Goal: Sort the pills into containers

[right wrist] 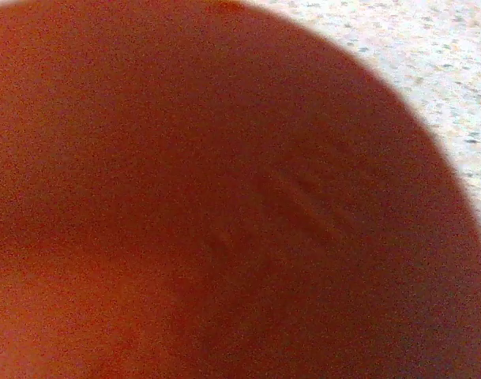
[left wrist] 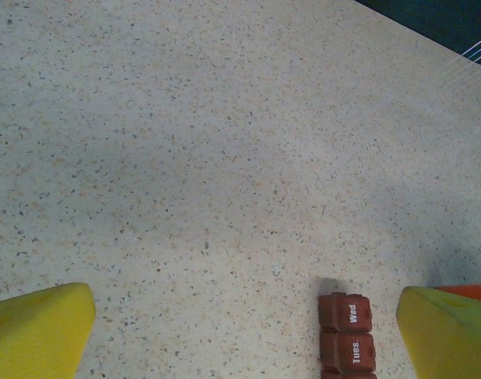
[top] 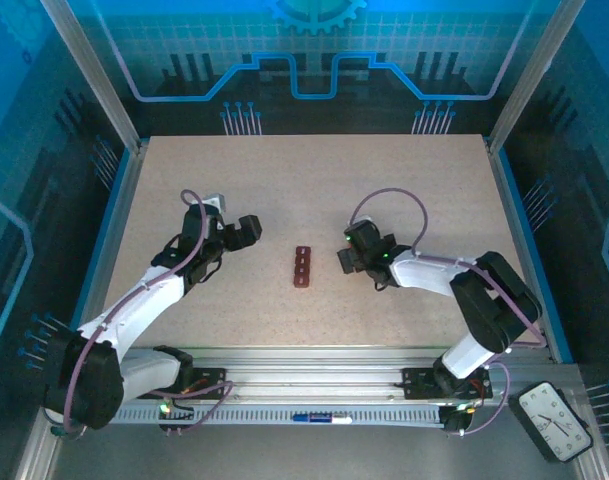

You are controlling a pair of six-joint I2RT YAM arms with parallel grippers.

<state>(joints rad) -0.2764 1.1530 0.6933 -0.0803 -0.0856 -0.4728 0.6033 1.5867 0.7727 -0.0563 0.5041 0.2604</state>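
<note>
- Reddish-brown flat strip of square containers (top: 302,267) lies between both grippers, touching neither.
- Left gripper (top: 247,231): jaws wide apart, empty.
- Right gripper (top: 346,260): jaw state cannot be told.

White arms (top: 144,296), black joints (top: 84,385), seemingly purple cables (top: 388,194).

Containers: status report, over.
Left end effector open, empty. Right end effector beside containers, jaw state unclear; blurred orange-red surface close against its wrist camera. Containers flat on table, between the arms, ungripped.
</note>
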